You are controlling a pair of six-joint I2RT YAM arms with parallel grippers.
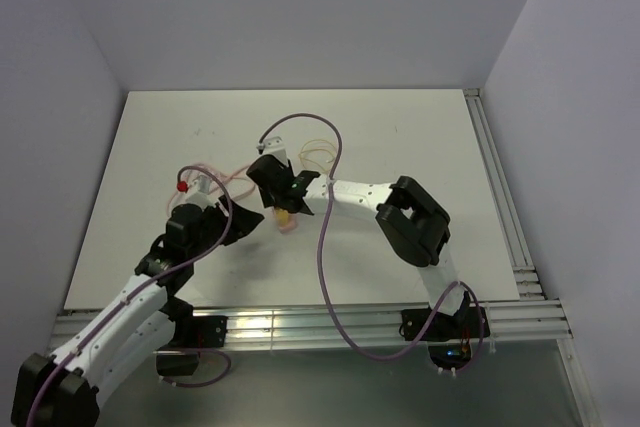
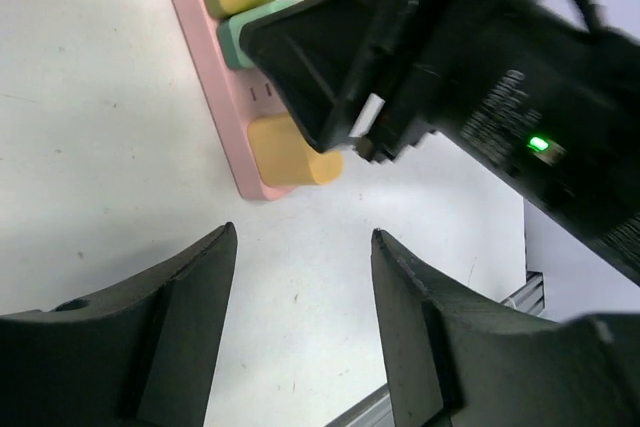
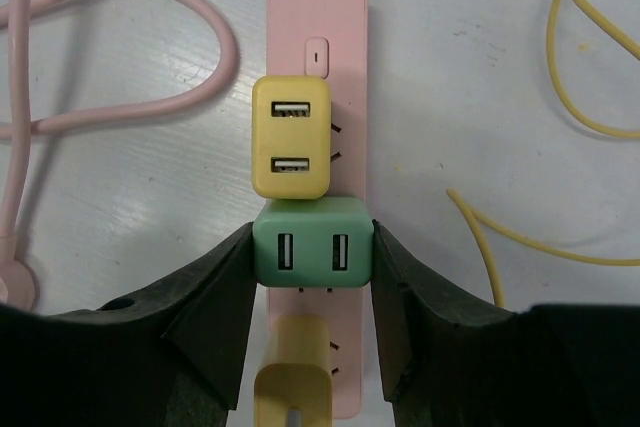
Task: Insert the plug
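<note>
A pink power strip point(image 3: 318, 7) lies on the white table. A yellow USB adapter point(image 3: 291, 137) sits in its upper socket and a yellow plug point(image 3: 293, 367) at its near end. My right gripper point(image 3: 311, 247) is shut on a green USB plug point(image 3: 312, 212), which sits on the strip between the two yellow ones. I cannot tell how deep it is seated. In the left wrist view the strip point(image 2: 215, 87) and green plug point(image 2: 240, 37) show under the right gripper's fingers point(image 2: 330, 67). My left gripper point(image 2: 303, 237) is open and empty, just beside the strip's end.
The strip's pink cord point(image 3: 150, 97) loops to the left. A thin yellow cable point(image 3: 580, 97) curls to the right of the strip. In the top view both grippers meet mid-table near the strip point(image 1: 288, 224). A metal rail point(image 1: 300, 327) lines the near edge.
</note>
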